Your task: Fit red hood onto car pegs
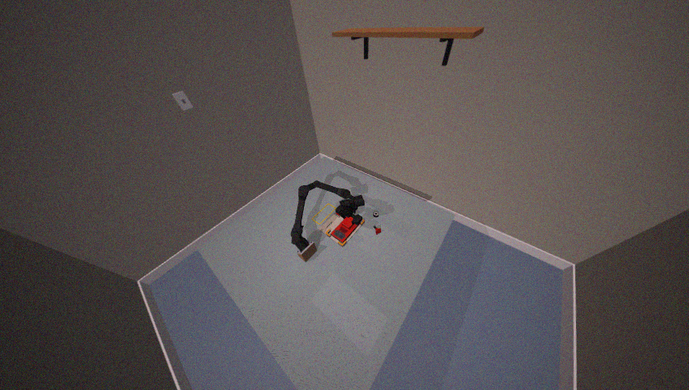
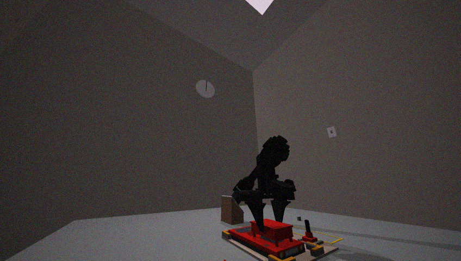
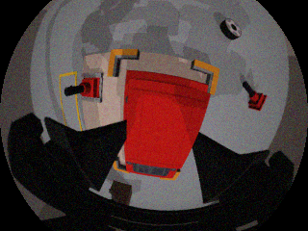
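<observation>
The black parallel-jaw gripper (image 2: 269,217) was clamped across the red flat-roofed hood shell (image 2: 271,229), one dark finger (image 2: 257,211) on each long side. The hood was held just above the red toy car chassis (image 2: 259,241), covering the engine area. The chassis sat in the pale jig plate with yellow corner brackets (image 3: 106,92) on the grey table (image 2: 129,236).

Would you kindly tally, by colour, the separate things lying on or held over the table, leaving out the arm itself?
Red: 4: hood, car chassis, upright lever piece, small part
Brown: 1: block
Dark grey: 1: ring
Pale with orange corners: 1: jig
Total: 7
</observation>
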You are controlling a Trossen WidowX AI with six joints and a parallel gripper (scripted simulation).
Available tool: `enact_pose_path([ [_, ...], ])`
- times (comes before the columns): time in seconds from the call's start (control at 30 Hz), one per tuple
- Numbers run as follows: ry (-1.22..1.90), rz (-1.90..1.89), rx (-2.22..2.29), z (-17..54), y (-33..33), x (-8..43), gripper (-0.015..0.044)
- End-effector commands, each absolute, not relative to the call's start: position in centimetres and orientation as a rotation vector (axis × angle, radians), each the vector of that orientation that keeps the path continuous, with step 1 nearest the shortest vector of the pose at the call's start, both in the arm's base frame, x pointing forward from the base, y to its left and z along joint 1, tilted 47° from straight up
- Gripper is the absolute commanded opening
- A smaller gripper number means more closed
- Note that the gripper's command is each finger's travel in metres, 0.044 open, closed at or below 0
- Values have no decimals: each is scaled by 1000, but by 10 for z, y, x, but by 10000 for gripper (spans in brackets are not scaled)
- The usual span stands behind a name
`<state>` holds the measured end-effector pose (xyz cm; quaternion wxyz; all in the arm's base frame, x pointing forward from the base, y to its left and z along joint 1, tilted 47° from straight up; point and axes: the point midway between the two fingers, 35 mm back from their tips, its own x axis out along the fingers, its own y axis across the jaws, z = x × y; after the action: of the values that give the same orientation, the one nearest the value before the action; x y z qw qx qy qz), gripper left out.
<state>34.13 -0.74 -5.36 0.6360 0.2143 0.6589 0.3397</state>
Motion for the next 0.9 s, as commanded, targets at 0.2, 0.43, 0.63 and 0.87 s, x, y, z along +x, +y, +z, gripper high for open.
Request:
enact_pose_path([
  [0.2, 1503, 774, 495, -56, -5, 341, 0],
  [0.43, 1503, 774, 495, -58, -3, 341, 0],
  [0.63, 1503, 775, 496, -59, -1, 340, 0],
  [0.87, 1505, 776, 490, -59, -1, 340, 0],
])
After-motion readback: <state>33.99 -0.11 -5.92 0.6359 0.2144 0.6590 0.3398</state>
